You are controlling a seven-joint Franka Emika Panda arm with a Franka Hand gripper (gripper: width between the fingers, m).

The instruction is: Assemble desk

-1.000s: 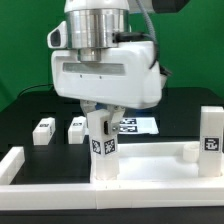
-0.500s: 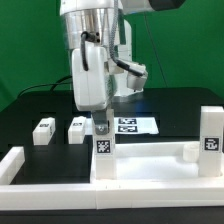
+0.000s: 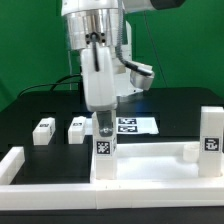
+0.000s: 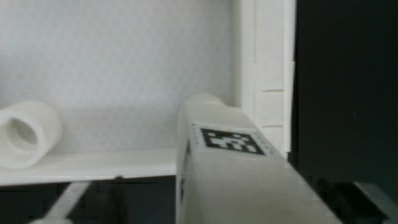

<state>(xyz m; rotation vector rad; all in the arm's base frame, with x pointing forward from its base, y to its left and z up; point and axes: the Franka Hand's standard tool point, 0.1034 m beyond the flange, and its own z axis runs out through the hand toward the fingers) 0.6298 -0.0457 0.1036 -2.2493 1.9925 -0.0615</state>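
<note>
The desk's white tabletop (image 3: 150,166) lies across the front of the exterior view, underside up. A leg (image 3: 103,148) with a black-and-white tag stands upright on it left of the middle. My gripper (image 3: 103,127) hangs straight over this leg, fingers astride its top and open. In the wrist view the tagged leg (image 4: 228,160) fills the middle, with dark gaps between it and the fingers (image 4: 59,206) of the gripper (image 4: 214,208). A second leg (image 3: 210,140) stands at the tabletop's right corner. Two loose legs (image 3: 42,131) (image 3: 76,129) lie on the black table behind.
The marker board (image 3: 135,125) lies flat just behind the gripper. A white rail (image 3: 12,164) sits at the exterior view's left front. A small white stub (image 3: 189,151) rises from the tabletop near the right leg. A round white stub (image 4: 25,136) shows inside the tabletop's rim (image 4: 267,60).
The wrist has turned about its upright axis over the leg. The fingers have let go of the leg's top and spread apart. The leg still stands in the same spot.
</note>
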